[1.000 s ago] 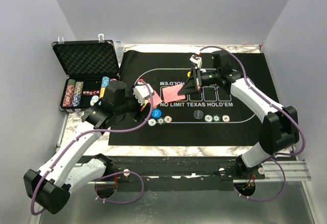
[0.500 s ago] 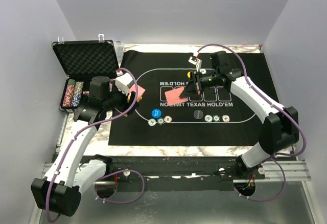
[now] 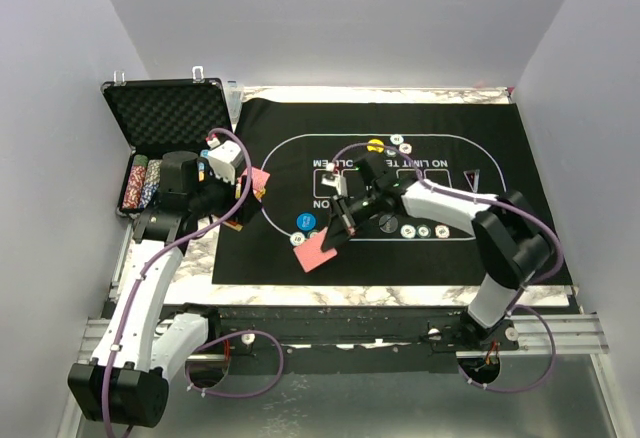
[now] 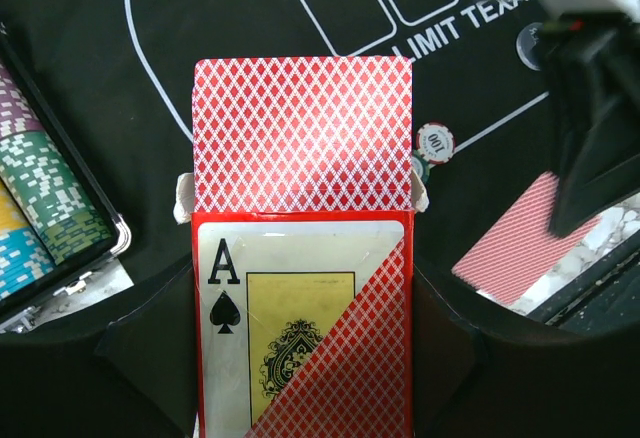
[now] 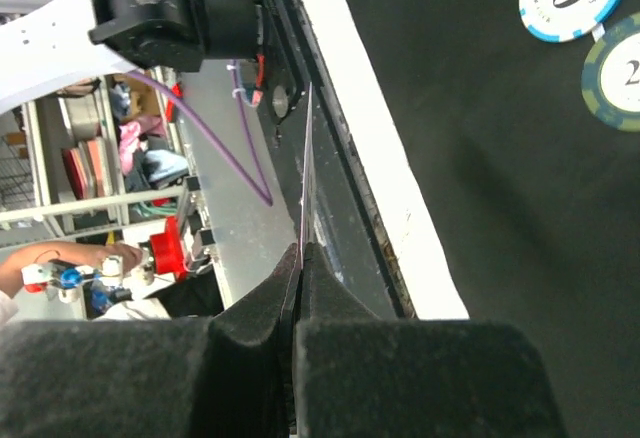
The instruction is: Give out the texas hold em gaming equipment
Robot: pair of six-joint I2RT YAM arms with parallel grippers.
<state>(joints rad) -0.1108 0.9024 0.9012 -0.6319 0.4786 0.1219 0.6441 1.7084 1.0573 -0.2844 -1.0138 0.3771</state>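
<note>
Surface and room. Found a black mat (image 3: 500, 158) laid over a marbled table (image 3: 400, 296), closed in by plain grey walls (image 3: 350, 18) at 9, 12 and 3 o'clock. Noted an open case (image 3: 165, 118) off the mat's 10 o'clock corner, with case chips (image 3: 142, 183) racked in its tray. Counted on the mat:
- a blue disc (image 3: 306, 222) at 8 o'clock of centre
- a black disc (image 3: 387, 223) at 6 o'clock of centre, with three loose chips (image 3: 424, 232) in a row just at its 3 o'clock side
- a yellow disc (image 3: 375, 144) at 12 o'clock of centre

Left gripper (image 3: 248, 193). Located over the mat's 9 o'clock edge, near the case. Found the jaws part spread and clamped on the two long sides of the box (image 4: 300, 328), ace-of-spades face toward the wrist camera. Noted the red-backed deck (image 4: 302, 133) standing out of the box's open end.

Right gripper (image 3: 335, 238). Located at 7 o'clock of the mat's centre, just beside the blue disc. Found the jaws pressed together, pinching one red-backed card (image 3: 316, 253) by its edge. Seen edge-on between the pads in the wrist view (image 5: 305, 178). Card low over the mat near its 6 o'clock edge; cannot tell whether touching the felt.
</note>
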